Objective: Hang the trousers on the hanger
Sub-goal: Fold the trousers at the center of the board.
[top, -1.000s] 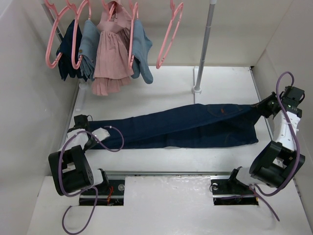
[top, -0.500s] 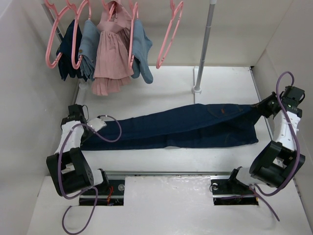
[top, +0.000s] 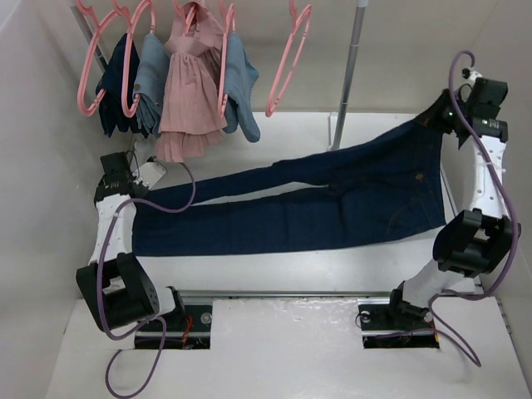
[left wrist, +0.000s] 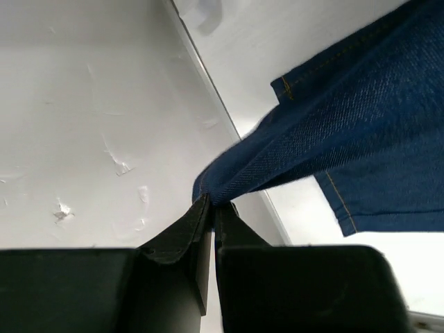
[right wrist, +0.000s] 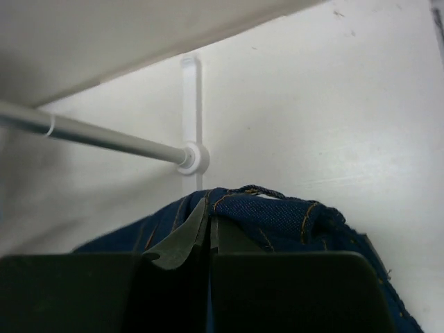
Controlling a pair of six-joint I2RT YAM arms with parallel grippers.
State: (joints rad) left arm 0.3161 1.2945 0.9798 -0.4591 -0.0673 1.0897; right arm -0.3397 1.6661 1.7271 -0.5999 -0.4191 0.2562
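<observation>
Overhead: long dark navy denim trousers [top: 316,199] raised since a second ago, waist far right, hems far left. Thin pink plastic hanger [top: 287,62] hangs far, bare. Left wrist: my left claw [left wrist: 211,205] pinches a hem. Right wrist: my right claw [right wrist: 208,223] clamps the waistband. Judged ready for transfer.

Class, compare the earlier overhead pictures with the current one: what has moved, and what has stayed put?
The right tool, gripping the trousers by the waistband, carried it to the far right corner. The left tool, gripping a leg hem, moved toward the far side too. The trousers now lie diagonally, spread wider. Pink hangers, hung clothes and pole stayed put.
</observation>
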